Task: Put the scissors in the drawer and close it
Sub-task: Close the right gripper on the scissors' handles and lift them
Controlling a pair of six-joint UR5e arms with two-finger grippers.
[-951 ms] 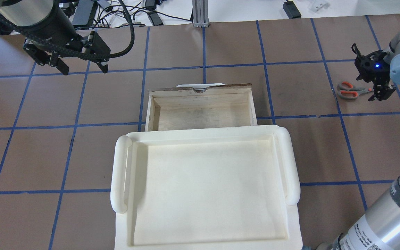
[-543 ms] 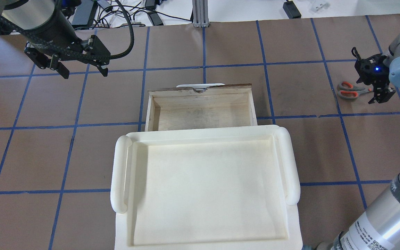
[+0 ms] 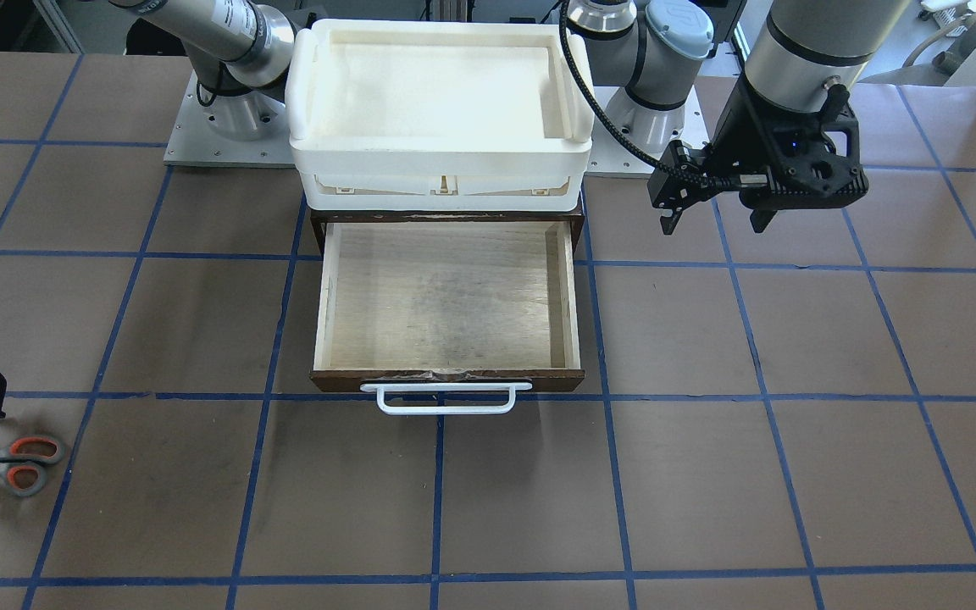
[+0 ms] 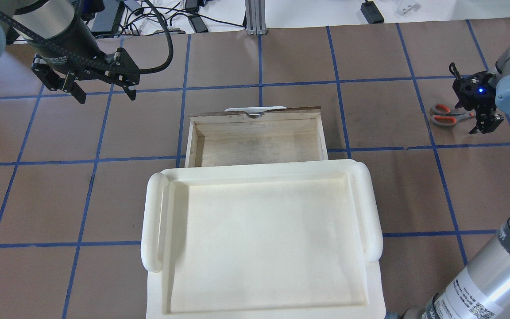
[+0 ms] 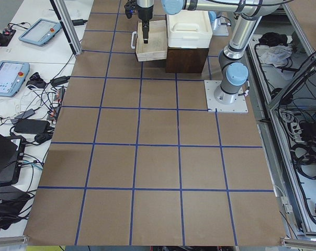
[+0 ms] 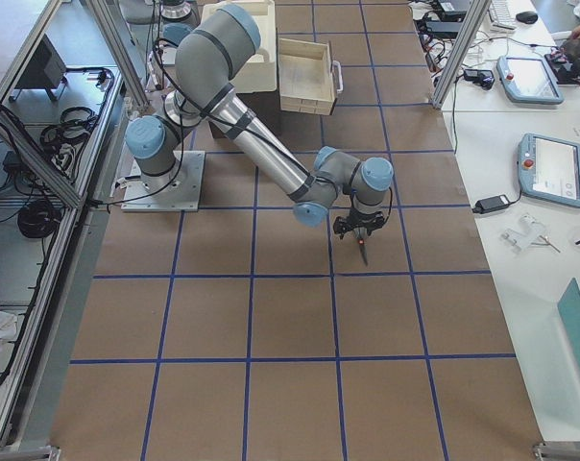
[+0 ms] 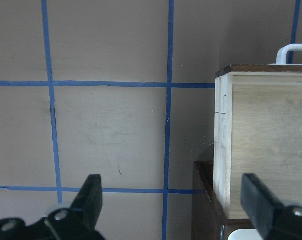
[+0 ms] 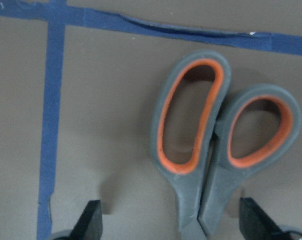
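The scissors, grey handles lined orange, lie flat on the brown table at the far right, blades hidden under my right gripper. In the right wrist view the scissors lie between that gripper's spread fingers, just below the handle loops; it is open and low over them. They also show at the left edge of the front view. The drawer is pulled open and empty, white bar handle in front. My left gripper hovers open and empty, left of the drawer.
A white plastic tray sits on top of the dark cabinet that holds the drawer. Blue tape lines grid the table. Cables and power bricks lie beyond the table's far edge. The left wrist view shows the drawer's side wall.
My right gripper has sunk a little lower over the scissors' blades. My left gripper has shifted slightly. The scissors and the drawer have not moved.
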